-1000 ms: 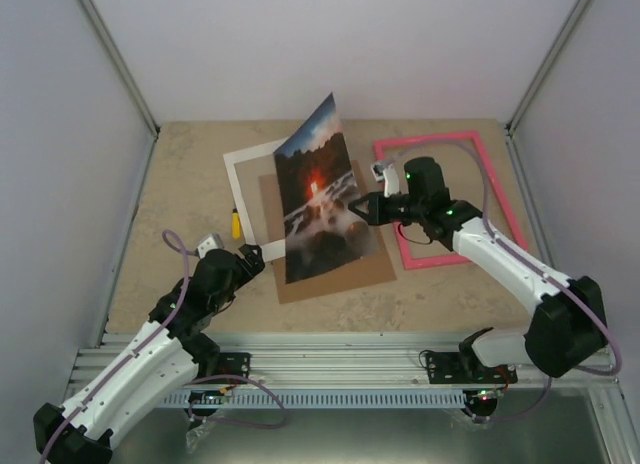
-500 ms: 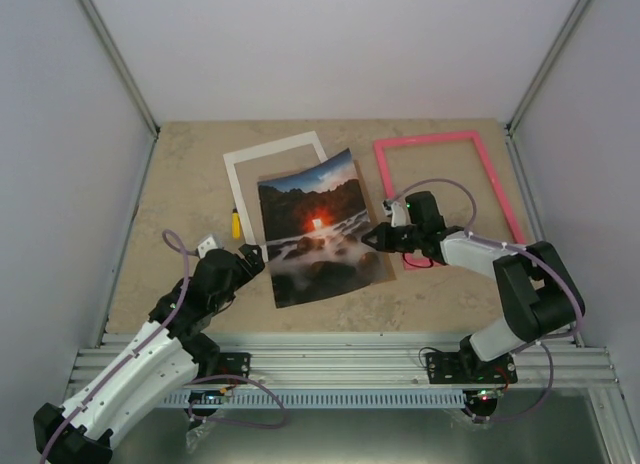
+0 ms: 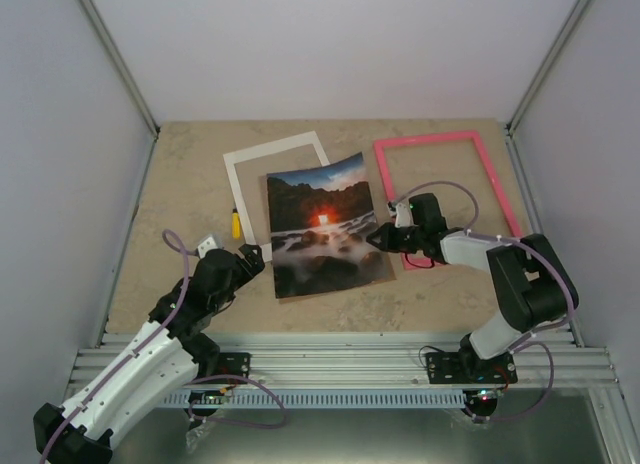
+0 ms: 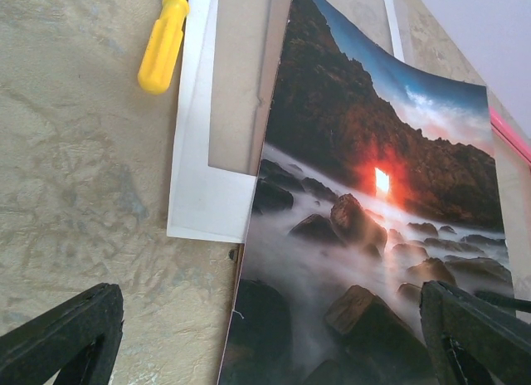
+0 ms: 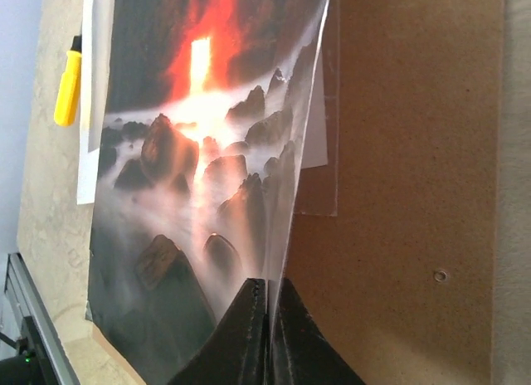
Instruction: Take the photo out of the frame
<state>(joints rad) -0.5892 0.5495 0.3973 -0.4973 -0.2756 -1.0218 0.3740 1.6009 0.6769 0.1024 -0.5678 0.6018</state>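
Over the counter's (image 3: 170, 184) middle, my right fingers (image 3: 378, 238) pinch the photo's (image 3: 322, 229) right edge above the board (image 5: 398, 153), beside the frame (image 3: 430, 137); my left fingers (image 3: 250, 256) hang spread.

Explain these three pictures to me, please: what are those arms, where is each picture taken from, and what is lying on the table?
These are two robot arms bolted at the near edge of the table, each ending in a two-finger pincer. The wide picture looks down from above; the other two come from cameras on the wrists. On the table lie a pink frame, a white card border, a brown board, a yellow screwdriver and a photo of rocks and a red sun. The right pincer is closed on the photo's edge, holding it slightly off the board. The left pincer is open and empty.
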